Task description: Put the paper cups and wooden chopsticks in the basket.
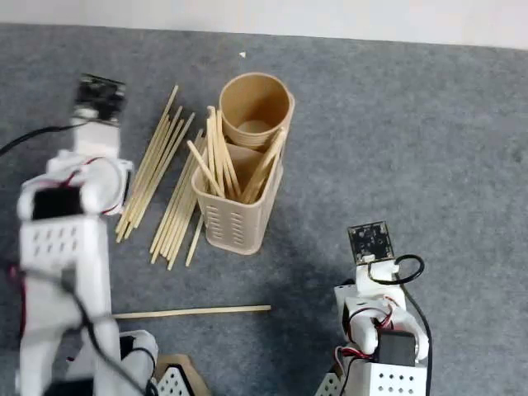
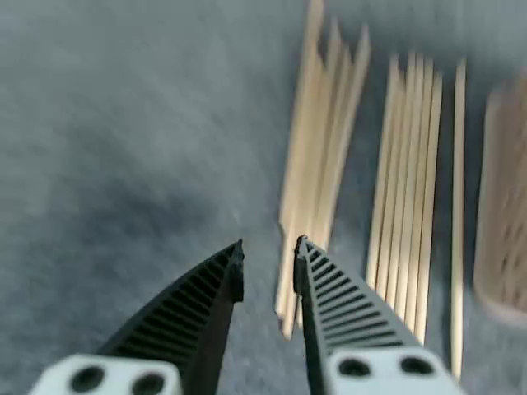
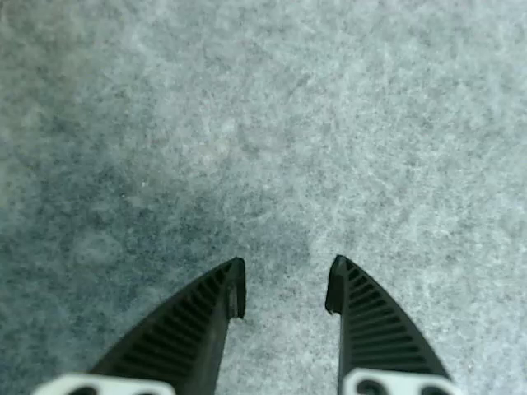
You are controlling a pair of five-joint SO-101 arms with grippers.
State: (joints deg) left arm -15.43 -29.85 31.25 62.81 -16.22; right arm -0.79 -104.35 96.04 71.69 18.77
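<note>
The grey desk [image 1: 429,148] carries everything. The left arm [image 1: 62,239] stands along its left side, the right arm [image 1: 384,330] at the near right, well apart from the task's things.

The basket [image 1: 235,210] sits upright in the middle. A cup [image 1: 254,107] stands in its far end; a second rim seems to show under it, though I cannot tell for sure. Several chopsticks [image 1: 216,157] already lean inside the basket beside the cup.

More lie loose on the desk: one bundle [image 1: 153,165] to the left, a second bundle [image 1: 180,210] just beside the basket, and a lone stick [image 1: 194,311] lying crosswise nearer the arms.

The left fingers [image 2: 206,304] are slightly apart and hold nothing. In the left wrist view their tips hover at the near end of the first bundle, with one tip over the sticks' ends. The right fingers [image 3: 198,321] are apart too, over bare desk.

The cups look done, so the step in hand is gathering the loose chopsticks, and the left arm seems lined up for a pick. Next, the fingers probably need to come down astride a few sticks, close firmly, lift and carry them over the basket's open top. Thin sticks lying flat may slip or fan out, so a low, square grip matters.
</note>
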